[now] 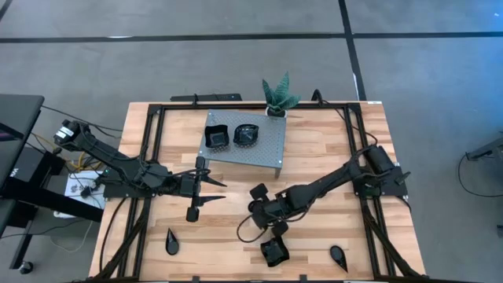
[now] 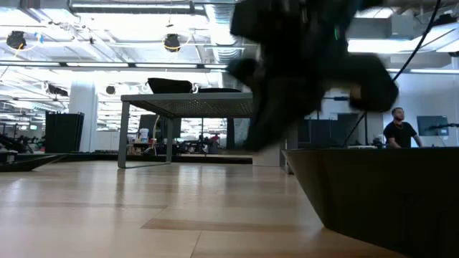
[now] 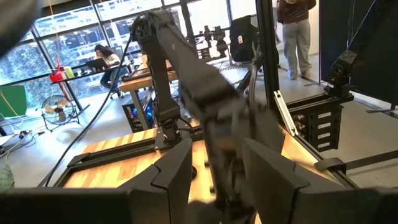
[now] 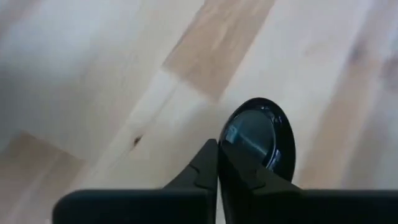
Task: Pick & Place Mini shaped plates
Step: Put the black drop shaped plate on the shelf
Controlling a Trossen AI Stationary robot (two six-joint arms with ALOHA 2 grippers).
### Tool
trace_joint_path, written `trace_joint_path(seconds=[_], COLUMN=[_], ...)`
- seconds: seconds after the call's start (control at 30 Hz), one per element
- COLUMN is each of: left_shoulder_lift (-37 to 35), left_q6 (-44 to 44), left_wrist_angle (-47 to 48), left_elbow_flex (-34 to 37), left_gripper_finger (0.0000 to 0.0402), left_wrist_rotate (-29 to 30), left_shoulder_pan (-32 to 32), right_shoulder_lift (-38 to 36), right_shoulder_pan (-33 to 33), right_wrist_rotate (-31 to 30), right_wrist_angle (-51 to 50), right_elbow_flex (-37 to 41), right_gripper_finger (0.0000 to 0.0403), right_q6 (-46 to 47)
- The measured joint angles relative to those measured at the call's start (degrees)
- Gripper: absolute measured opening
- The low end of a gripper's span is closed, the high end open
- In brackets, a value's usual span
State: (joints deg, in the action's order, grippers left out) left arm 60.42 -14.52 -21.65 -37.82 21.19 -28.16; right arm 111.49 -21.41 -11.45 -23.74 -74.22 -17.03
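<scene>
Right gripper (image 4: 217, 163): fingers pinching together on the rim of a teardrop-shaped plate (image 4: 261, 140), low over the table's (image 1: 330, 149) near side. Left gripper (image 1: 206, 189): waiting mid-table, jaws apart. Advice: lifting straight, slowly, should keep the thin rim from slipping.

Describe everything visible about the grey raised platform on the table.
The grey platform is a flat, rectangular sheet that looks like perforated metal. It stands level on thin legs, raised above the wooden table, at the middle of the far side, turned slightly askew to the table's edges. Two glossy black dishes rest on its left and middle: a square one and a rounder one, side by side. A green potted plant stands just beyond its far right corner.
</scene>
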Motion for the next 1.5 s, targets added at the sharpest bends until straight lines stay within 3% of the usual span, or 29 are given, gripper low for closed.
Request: trace_joint_path(seconds=[0.13, 0.23, 0.4, 0.63, 1.0, 1.2, 1.5], left_shoulder_lift=[0.00, 0.00, 0.00, 0.00, 0.00, 0.00, 0.00], left_q6=[0.00, 0.00, 0.00, 0.00, 0.00, 0.00, 0.00], left_wrist_angle=[0.03, 0.04, 0.05, 0.02, 0.02, 0.02, 0.02], left_elbow_flex=[0.00, 0.00, 0.00, 0.00, 0.00, 0.00, 0.00], left_gripper_finger=[0.0144, 0.0144, 0.0144, 0.0144, 0.0144, 0.0144, 0.0144], left_wrist_rotate=[0.00, 0.00, 0.00, 0.00, 0.00, 0.02, 0.01], left_shoulder_pan=[0.01, 0.02, 0.02, 0.02, 0.01, 0.02, 0.01], right_shoulder_lift=[-1.83, -3.81, -7.72, -9.96, -9.88, -9.89, -9.89], right_shoulder_pan=[-1.34, -2.63, -2.30, 5.59, 18.88, 20.96, 21.51], right_wrist_rotate=[-3.78, -10.29, -18.57, -18.60, -10.89, -10.64, -9.04], right_wrist_angle=[-12.94, -21.29, -29.70, -39.52, -38.19, -33.83, -33.25], right_elbow_flex=[-7.46, -12.49, -14.77, -14.86, -14.86, -14.86, -14.54], right_gripper_finger=[0.0007, 0.0005, 0.0005, 0.0004, 0.0003, 0.0006, 0.0019], right_q6=[-0.49, -1.41, -8.96, -11.24, -18.77, -23.83, -24.03])
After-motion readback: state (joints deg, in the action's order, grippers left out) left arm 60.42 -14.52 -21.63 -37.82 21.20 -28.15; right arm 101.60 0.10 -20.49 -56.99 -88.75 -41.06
